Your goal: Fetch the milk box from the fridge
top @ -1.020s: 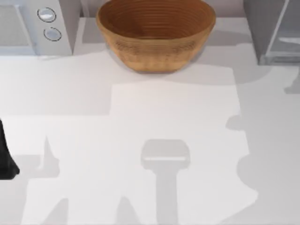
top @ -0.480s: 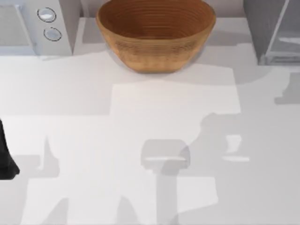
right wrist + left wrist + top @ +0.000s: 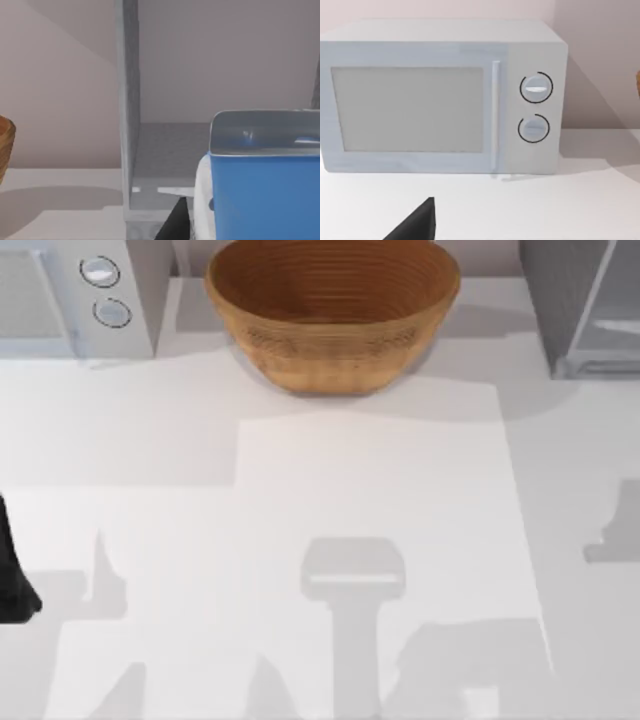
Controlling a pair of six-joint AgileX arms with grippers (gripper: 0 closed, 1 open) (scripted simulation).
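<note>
The milk box (image 3: 260, 185), blue with white at its side and a grey top, looms close in the right wrist view. My right gripper (image 3: 245, 225) is shut on it, and one dark finger (image 3: 172, 222) lies against the box's white side. Behind the box stands the fridge (image 3: 127, 125), open, with its grey inner floor bare. From above, the fridge (image 3: 560, 300) stands at the table's far right corner. My left arm (image 3: 12, 585) is parked at the table's left edge.
A large brown bowl (image 3: 332, 310) stands at the back middle. A white microwave (image 3: 70, 300) with two round knobs fills the back left corner and faces the left wrist camera (image 3: 440, 95). Arm shadows fall across the white table (image 3: 370, 480).
The right arm's shadow has slid from the table's right middle toward its front edge. The left arm, bowl and microwave have not moved.
</note>
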